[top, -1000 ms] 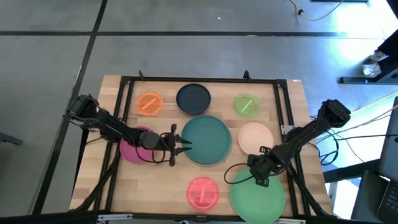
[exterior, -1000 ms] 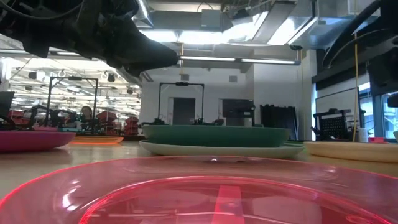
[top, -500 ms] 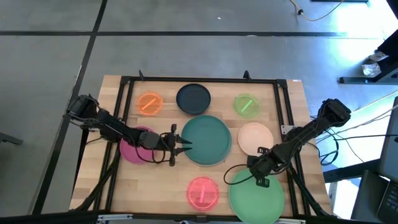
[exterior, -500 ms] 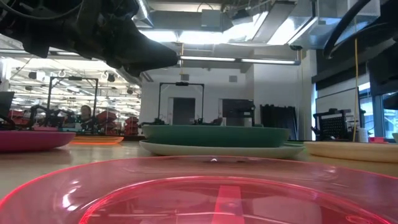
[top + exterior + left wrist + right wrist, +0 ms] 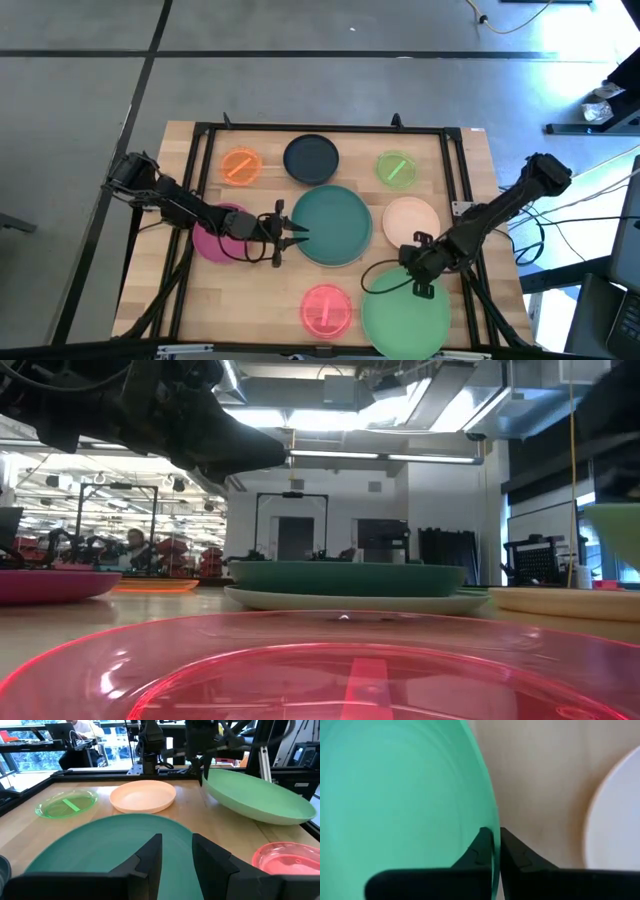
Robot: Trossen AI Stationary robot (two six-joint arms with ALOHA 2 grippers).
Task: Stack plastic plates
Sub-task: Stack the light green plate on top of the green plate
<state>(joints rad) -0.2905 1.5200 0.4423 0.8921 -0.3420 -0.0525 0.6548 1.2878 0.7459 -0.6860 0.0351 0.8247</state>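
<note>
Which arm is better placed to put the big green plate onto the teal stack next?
The right. Its claw is already shut on the green plate's rim, tilted off the table. The left claw is empty, open at the teal plate's edge.

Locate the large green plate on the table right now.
In the high view the green plate is at the table's front right, right of the pink-red plate and below the peach plate; the right gripper pinches its rim, tilting it up.

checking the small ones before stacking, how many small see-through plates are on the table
3: the orange plate at the far left, the lime plate at the far right, and the pink-red plate at the near edge. None is stacked or visibly hidden.
</note>
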